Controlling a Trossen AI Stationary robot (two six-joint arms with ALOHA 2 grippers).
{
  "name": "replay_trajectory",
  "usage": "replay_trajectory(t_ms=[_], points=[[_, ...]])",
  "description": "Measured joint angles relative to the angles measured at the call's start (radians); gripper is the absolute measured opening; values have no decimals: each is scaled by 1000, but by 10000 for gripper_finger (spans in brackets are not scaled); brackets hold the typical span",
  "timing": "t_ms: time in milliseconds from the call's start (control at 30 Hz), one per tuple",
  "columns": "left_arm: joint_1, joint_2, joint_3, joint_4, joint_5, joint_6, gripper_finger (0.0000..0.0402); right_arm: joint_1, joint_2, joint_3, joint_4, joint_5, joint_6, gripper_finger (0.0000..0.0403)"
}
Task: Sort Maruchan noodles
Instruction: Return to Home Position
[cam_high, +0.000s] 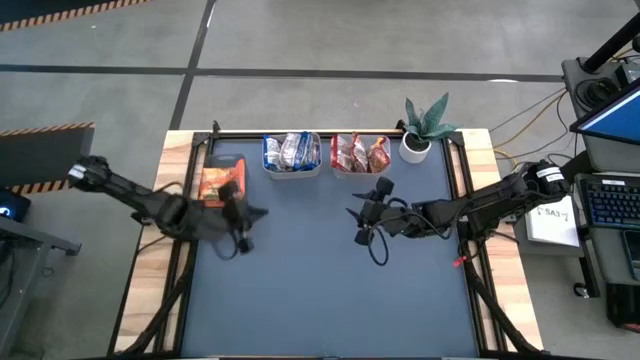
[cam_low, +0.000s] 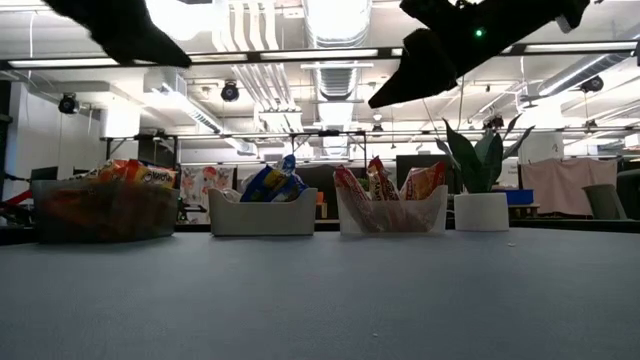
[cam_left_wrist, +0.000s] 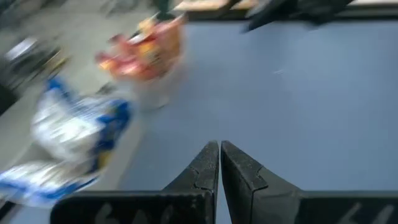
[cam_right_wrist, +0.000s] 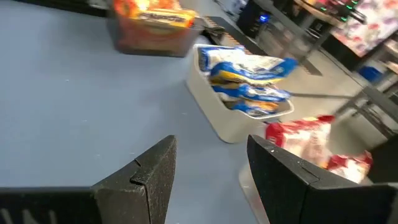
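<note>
Slate-blue mat (cam_high: 320, 290) across the table, and every Maruchan packet in view sits in one of three bins lined up along its far edge. At the left end, the black bin (cam_low: 100, 215) holds the orange packets (cam_high: 218, 182), heaped above its rim. Next along, just beside it, the pale grey bin (cam_low: 262, 215) holds the blue-and-yellow packets (cam_high: 292, 150), and one blue corner pokes up over the wall in the low view. Then comes the clear bin (cam_low: 392, 218) with the red packets (cam_high: 355, 152) standing on end and leaning against each other. A potted plant (cam_high: 428, 128) in a white pot closes the row at the right.

Now the arms. The left gripper (cam_left_wrist: 219, 144) hangs over the mat just in front of the black bin, its two dark fingers pressed flat together with nothing between them. It points toward the table's middle. The right gripper (cam_right_wrist: 211, 142) hangs over the centre of the mat, in front of the clear bin, with its fingers partly open and nothing in its grasp. It faces back toward the left arm, well apart from it. From table height both arms show only as dark shapes high at the top, well off the mat. No packet touches either gripper.
</note>
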Motion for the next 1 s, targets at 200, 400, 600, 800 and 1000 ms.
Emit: replay_trajectory(t_ms=[200,400,600,800,1000], points=[[-118,-138,-174,195,-90,13,1,-7,-56,-112,136,-111,-72,187],[-102,-332,-289,243,-110,18,1,-46,-178,-275,307,-222,-54,187],[-88,-515,-370,244,-170,50,1,-96,-357,-376,318,-297,-35,187],[-87,-691,-450,241,-223,103,1,-110,-550,-468,310,-315,-35,187],[-85,-857,-492,233,-230,143,1,-110,-746,-532,268,-315,-13,187]])
